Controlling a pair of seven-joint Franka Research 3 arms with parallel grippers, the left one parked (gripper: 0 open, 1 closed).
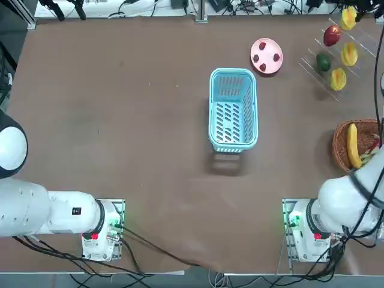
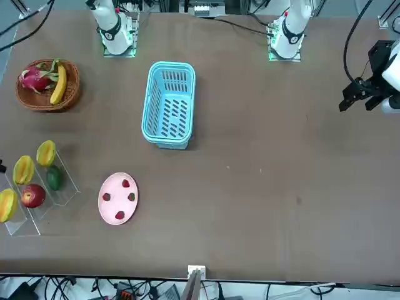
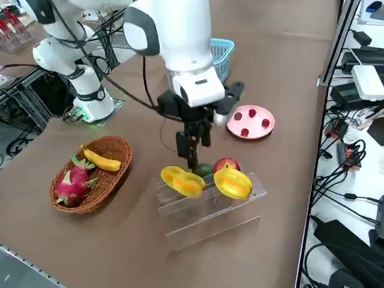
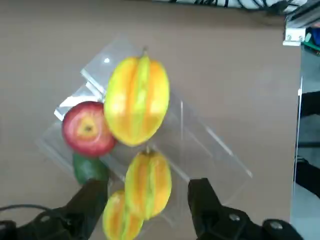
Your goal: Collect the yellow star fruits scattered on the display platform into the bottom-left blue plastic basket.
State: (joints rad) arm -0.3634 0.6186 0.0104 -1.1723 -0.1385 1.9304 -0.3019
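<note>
Right gripper [image 4: 147, 205]: hangs above the display platform [image 4: 210, 150], jaws spread wide and holding nothing; in the wrist view its two dark fingers [image 4: 90, 200] flank the middle star fruit [image 4: 148, 182] without touching it. In the right side view the gripper [image 3: 191, 150] points down at centre frame, just behind the fruit row.

Star fruits: three yellow ridged fruits on the clear rack. Wrist view: largest [image 4: 137, 100] at upper centre, middle one between the fingers, third [image 4: 120, 220] at the lower edge. Top view: they sit at upper right [image 1: 348, 18], [image 1: 349, 54], [image 1: 338, 78]. Front view: at the left edge [image 2: 45, 152], [image 2: 24, 169], [image 2: 6, 204].

Other fruit on the rack: a red apple [image 4: 88, 128] touching the largest star fruit, and a green fruit [image 4: 90, 169] just beside the apple.

Display platform: transparent stepped rack at the upper right of the top view [image 1: 366, 37], lower centre of the right side view [image 3: 210, 219].

Blue plastic basket [image 1: 233, 111]: upper centre of the top view, well apart from the rack; no fruit is visible inside it.

Pink plate [image 1: 266, 56]: between basket and rack in the top view, carrying small red pieces.

Wicker basket [image 3: 90, 174]: left of the rack in the right side view, holding a banana [image 3: 102, 159] and a dragon fruit [image 3: 72, 183].

Table [image 1: 120, 120]: brown surface carrying everything.
</note>
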